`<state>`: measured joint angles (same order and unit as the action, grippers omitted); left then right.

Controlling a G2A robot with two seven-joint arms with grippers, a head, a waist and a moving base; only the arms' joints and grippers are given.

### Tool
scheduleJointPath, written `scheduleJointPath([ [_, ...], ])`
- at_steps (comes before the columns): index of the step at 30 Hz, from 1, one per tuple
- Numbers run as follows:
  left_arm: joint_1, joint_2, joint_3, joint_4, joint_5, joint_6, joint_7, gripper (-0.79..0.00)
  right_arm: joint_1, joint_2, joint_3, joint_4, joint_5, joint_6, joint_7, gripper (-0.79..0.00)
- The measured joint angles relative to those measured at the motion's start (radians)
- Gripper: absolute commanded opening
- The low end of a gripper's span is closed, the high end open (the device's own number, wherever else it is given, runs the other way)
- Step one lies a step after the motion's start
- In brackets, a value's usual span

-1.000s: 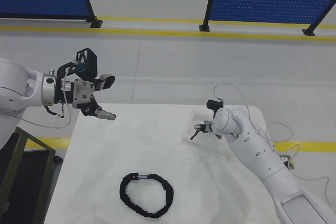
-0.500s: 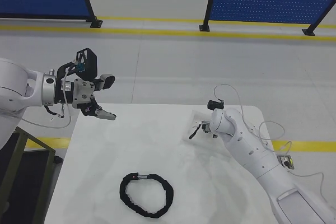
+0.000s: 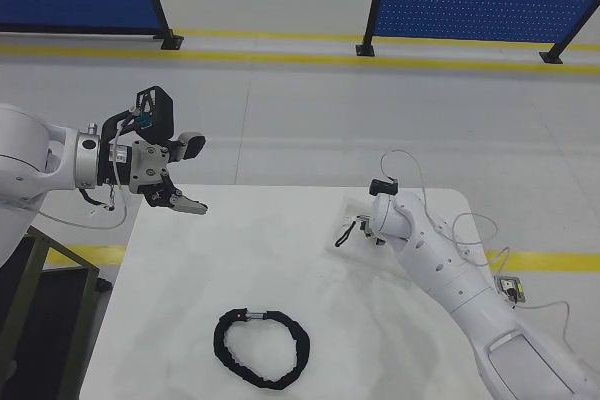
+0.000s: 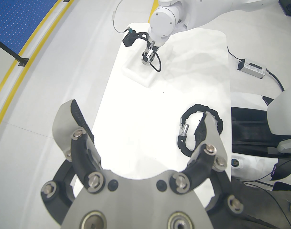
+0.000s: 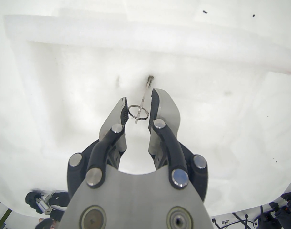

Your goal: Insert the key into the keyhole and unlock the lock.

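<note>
A black fabric-covered chain lock [image 3: 262, 347] lies in a loop near the table's front, its metal cylinder [image 4: 185, 129] at the loop's gap. The key [image 5: 142, 101] stands tip-down in a slot of the white foam tray [image 3: 352, 208] at the table's back right, its ring spanning the gap between the fingers. My right gripper [image 5: 139, 94] hangs over it, open by a narrow gap, one pad on each side of the key. A black cord [image 4: 156, 65] dangles beside it. My left gripper [image 3: 192, 176] is wide open and holds nothing, above the table's far-left corner.
The white table [image 3: 310, 290] is bare between the tray and the chain lock. A grey power box [image 4: 251, 66] with cables lies on the floor off the table's right side. Blue barrier panels [image 3: 480, 18] stand far behind.
The right arm's elbow has swung and its gripper has shifted slightly along the tray. The left arm and the chain lock have stayed where they were.
</note>
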<state>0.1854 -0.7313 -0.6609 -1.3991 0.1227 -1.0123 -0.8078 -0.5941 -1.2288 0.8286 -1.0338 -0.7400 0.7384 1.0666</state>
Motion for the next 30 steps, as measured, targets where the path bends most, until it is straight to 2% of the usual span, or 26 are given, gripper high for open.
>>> scheduleJointPath([
  [5, 0.000, 0.000, 0.000, 0.000, 0.000, 0.000, 0.000, 0.000, 0.016, -0.015, -0.007, 0.039, 0.005, 0.011, -0.021, -0.690],
  [13, 0.000, 0.000, 0.000, 0.000, 0.000, 0.000, 0.000, 0.000, 0.037, -0.032, -0.017, 0.092, 0.004, 0.012, -0.019, -0.785],
  [22, 0.000, 0.000, 0.000, 0.000, 0.000, 0.000, 0.000, 0.000, 0.054, -0.045, -0.023, 0.121, -0.016, 0.023, -0.008, -0.785],
  [30, 0.000, 0.000, 0.000, 0.000, 0.000, 0.000, 0.000, 0.000, 0.050, -0.036, -0.010, 0.082, -0.070, 0.017, -0.002, -0.785],
])
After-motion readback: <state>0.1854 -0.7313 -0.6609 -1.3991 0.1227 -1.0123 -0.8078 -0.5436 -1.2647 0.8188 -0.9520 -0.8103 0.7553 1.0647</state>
